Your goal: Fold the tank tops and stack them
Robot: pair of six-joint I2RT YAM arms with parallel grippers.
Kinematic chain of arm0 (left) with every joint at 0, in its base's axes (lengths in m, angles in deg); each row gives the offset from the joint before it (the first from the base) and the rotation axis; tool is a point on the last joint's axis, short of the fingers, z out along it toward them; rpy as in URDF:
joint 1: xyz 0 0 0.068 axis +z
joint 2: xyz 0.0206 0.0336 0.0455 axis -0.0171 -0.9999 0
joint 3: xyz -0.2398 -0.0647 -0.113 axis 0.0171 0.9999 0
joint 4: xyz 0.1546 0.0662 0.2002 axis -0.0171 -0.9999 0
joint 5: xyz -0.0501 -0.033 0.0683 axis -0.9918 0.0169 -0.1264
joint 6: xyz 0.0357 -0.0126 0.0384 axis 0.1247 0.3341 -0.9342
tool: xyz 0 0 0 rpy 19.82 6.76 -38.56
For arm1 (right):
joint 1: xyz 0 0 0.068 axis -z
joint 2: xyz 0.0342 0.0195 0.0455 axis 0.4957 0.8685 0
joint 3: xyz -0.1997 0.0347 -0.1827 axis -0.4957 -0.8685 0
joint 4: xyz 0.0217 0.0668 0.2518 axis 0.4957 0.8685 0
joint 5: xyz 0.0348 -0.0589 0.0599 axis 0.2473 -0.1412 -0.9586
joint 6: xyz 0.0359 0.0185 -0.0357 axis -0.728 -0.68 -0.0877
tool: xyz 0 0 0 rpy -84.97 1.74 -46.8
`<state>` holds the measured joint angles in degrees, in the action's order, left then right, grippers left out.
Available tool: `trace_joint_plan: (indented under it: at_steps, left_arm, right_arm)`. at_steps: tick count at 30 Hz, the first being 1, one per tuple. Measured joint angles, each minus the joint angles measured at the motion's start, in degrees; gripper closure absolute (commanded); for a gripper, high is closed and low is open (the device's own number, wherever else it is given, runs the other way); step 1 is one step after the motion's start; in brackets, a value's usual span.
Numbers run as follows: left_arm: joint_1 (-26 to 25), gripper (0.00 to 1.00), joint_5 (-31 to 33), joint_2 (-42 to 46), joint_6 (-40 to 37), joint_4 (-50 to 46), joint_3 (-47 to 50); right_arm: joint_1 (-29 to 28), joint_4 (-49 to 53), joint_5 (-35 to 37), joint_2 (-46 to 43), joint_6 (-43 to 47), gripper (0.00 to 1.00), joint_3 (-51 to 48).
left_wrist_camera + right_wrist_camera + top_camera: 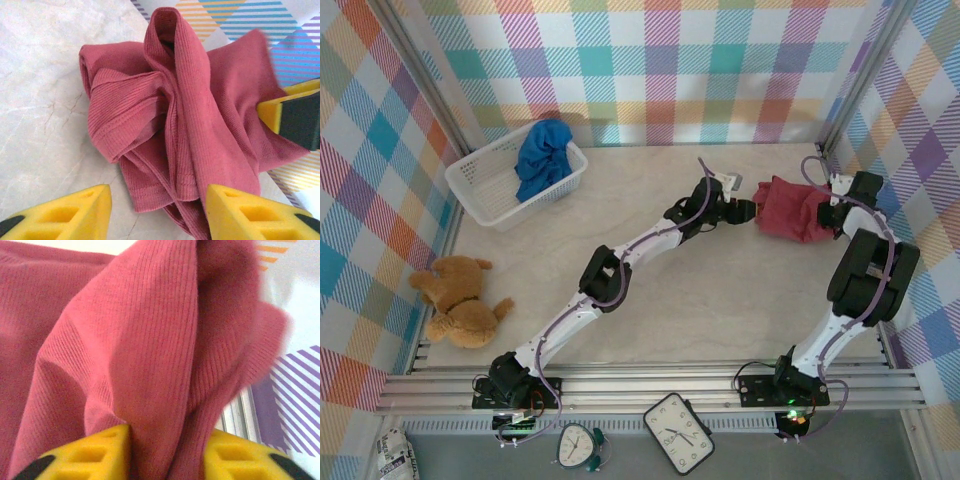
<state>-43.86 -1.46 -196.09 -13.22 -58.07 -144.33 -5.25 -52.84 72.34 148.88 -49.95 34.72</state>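
Note:
A dark red tank top lies crumpled at the back right of the table, bunched into upright folds. My left gripper stands open just to its left; in the left wrist view the gripper straddles the cloth's lower hem, and one finger touches it. My right gripper is at the bundle's right side. Its fingers stand apart with a thick fold of the red cloth between them. A bright blue tank top lies heaped in the basket.
The white mesh basket stands at the back left. A brown teddy bear lies at the left edge. The checked right wall is close behind the red bundle. Two clocks lie below the table's front rail.

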Motion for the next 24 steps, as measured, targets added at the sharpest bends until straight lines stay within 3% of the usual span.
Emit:
trace_joint_plan:
  at_steps: [2, 11, 21, 24]
  left_arm:
    - [0.3, 0.45, -0.6, 0.0, 0.0, -0.9, 0.0]
    - [1.8, 0.32, -2.3, 3.6, -4.2, -13.0, 0.0]
    - [6.2, 0.23, 1.7, 22.6, -17.1, -39.3, 0.4]
    - [9.1, 0.23, 5.2, 30.4, -20.2, -44.9, 5.8]
  right_arm:
    - [0.3, -1.0, 0.0, 1.2, 0.1, 0.52, 0.5]
    - [1.2, -1.5, 3.9, 4.8, -2.1, 0.43, 4.2]
    - [0.2, -2.6, -5.2, -4.3, -6.7, 0.35, 1.6]
    - [-1.8, -3.8, -7.9, -8.7, -7.6, 0.34, -0.5]
